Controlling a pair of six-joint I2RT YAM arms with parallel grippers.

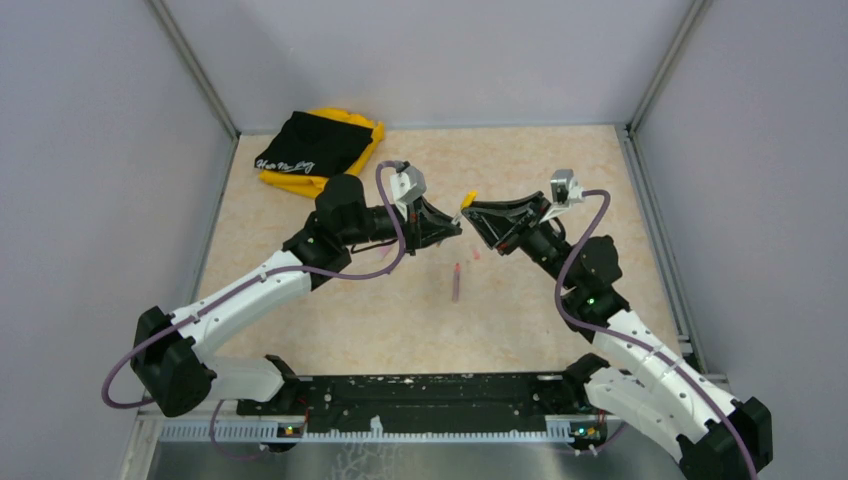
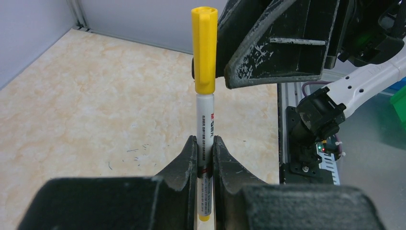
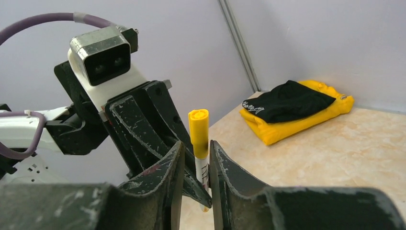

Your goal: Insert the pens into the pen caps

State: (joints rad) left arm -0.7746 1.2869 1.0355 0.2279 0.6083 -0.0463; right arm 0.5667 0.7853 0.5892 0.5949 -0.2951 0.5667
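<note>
Yellow fluted cap (image 2: 204, 48), slim white pen (image 2: 205, 125)

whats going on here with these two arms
Two robot arms are capping pens. The left gripper is shut on a white pen, which has a yellow cap on its tip. The right gripper has its jaws slightly apart on either side of that cap, so it does not look clamped. A pinkish-red pen lies on the table between the arms.
</note>
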